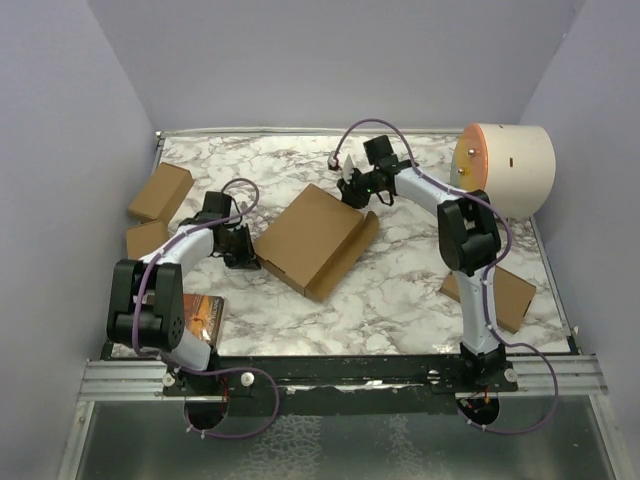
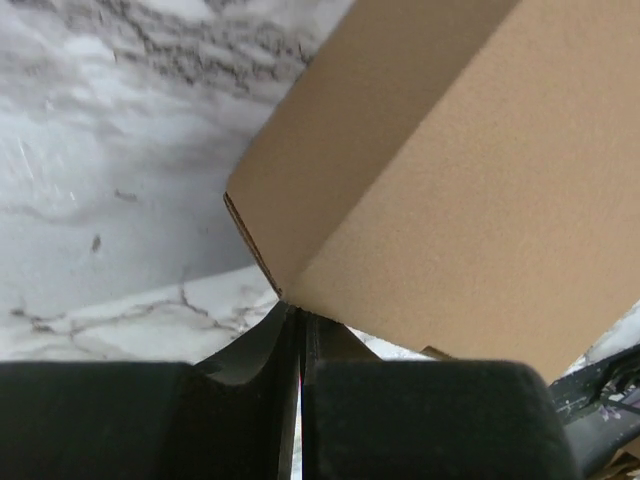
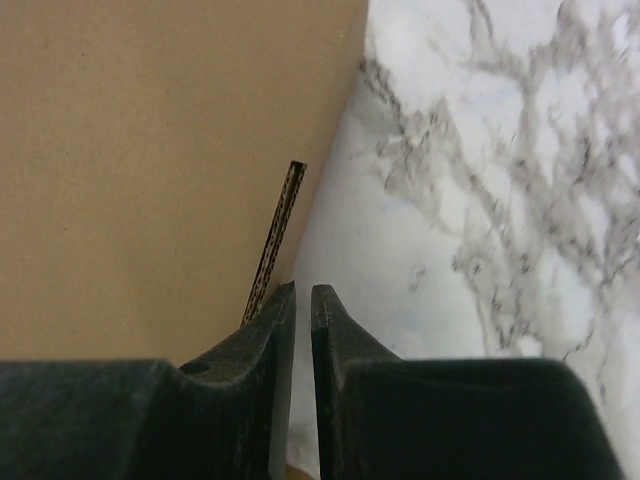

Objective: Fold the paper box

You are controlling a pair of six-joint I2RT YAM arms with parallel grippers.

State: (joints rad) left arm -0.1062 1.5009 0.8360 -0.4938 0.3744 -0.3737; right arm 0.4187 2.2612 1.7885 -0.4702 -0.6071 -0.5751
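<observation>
Left gripper point(image 2: 300, 318) at btm of frame, black fingers point(image 2: 430, 420) pressed together w/ only a hairline slit btwn them. Paper box point(image 2: 450, 180) fills upper right, tilted, its lower corner right at the fingertips (touching or not, can't tell). Corrugated edge point(image 2: 250, 240) faces left. Marble tabletop point(image 2: 110, 200) behind.

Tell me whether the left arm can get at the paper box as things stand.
Likely yes. The left gripper sits at a corner of the paper box with nothing between them. Its jaws are shut, so it could push, but would need to open to grasp.
</observation>
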